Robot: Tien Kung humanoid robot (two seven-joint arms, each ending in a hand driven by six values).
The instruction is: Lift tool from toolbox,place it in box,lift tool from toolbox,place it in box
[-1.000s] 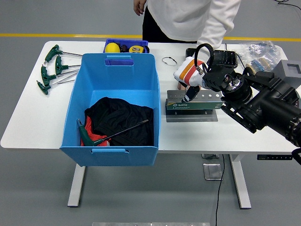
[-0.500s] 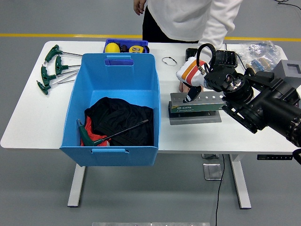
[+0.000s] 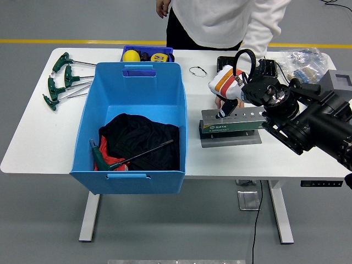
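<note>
A green and grey toolbox rack [image 3: 234,124] stands on a grey plate [image 3: 234,139] right of the big blue box [image 3: 137,88]. My right hand [image 3: 223,108], in a white and orange glove, reaches down onto the rack's left end. Its fingers are on the top of the rack. The rack sits slightly turned, its right end farther from me. Inside the blue box lie a black cloth [image 3: 140,137] and a green T-handle wrench [image 3: 100,159] with its long shaft across the cloth. My left arm is out of view.
Several green T-handle wrenches [image 3: 60,82] lie at the table's far left. A small blue tray [image 3: 147,55] with yellow items sits behind the box. A black case [image 3: 267,66] and a plastic bag [image 3: 305,59] are at the back right. A person in white [image 3: 220,22] stands at the far side.
The toolbox rack has slid to the right and slightly toward me together with my right hand, and it has turned a little. The blue box and its contents have not moved.
</note>
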